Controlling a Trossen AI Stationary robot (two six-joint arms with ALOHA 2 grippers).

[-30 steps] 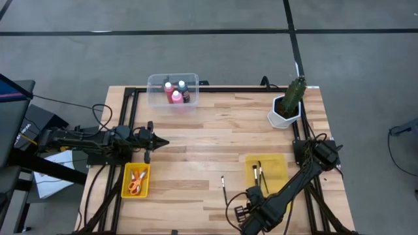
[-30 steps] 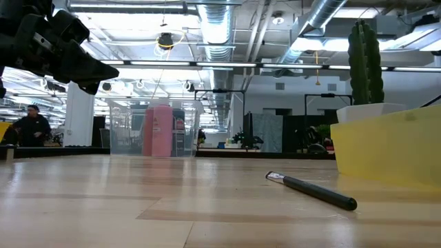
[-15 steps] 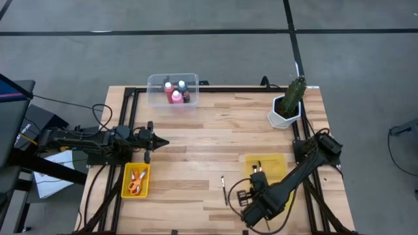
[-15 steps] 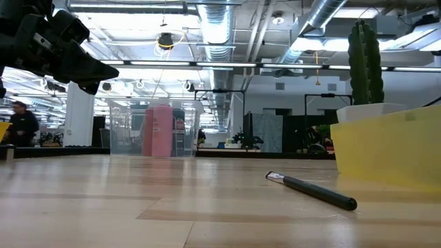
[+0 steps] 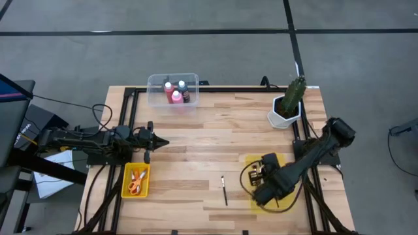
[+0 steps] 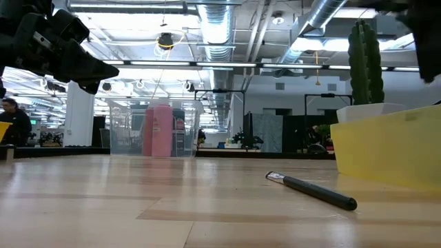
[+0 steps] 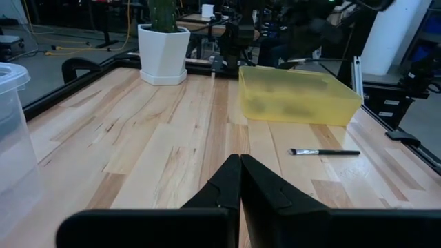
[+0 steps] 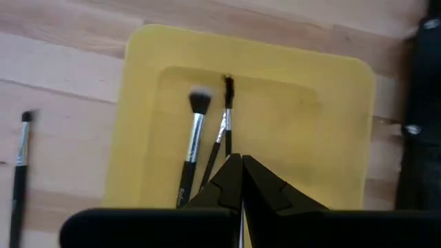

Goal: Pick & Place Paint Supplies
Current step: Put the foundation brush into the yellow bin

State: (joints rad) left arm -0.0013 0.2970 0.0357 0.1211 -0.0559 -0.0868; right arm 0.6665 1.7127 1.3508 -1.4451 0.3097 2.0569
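My right gripper (image 8: pixel 238 164) hovers over the yellow tray (image 8: pixel 324 138) near the table's right edge, shut and empty. A white-tipped brush (image 8: pixel 194 131) and a thinner one (image 8: pixel 217 148) lie in the tray. A further brush (image 5: pixel 224 190) lies flat on the wood left of the tray. Red, pink and dark bottles stand in a clear bin (image 5: pixel 173 90) at the far edge. Scissors (image 5: pixel 136 181) lie in a small yellow tray. My left gripper (image 5: pixel 161 142) is shut and waits at the left, above the table. My right gripper holds nothing between the two fingertips, coming from above. A thin brush shows below the fingertips, with its dark bristles (image 8: pixel 227 84) over the tray floor. Whether it rests on the tray, I cannot tell.
A green plant in a white pot (image 5: pixel 286 109) stands at the far right corner. Black rails (image 5: pixel 215 89) frame the far edge and sides of the table. Bare wood lies between the bin, the two trays and the loose brush (image 6: pixel 310 189). A person (image 6: pixel 10 124) shows in the room behind.
My right gripper has swung from the table's near edge toward the far edge and a little to the right. It now hangs over the yellow tray. The brush on the wood has stayed where it was.
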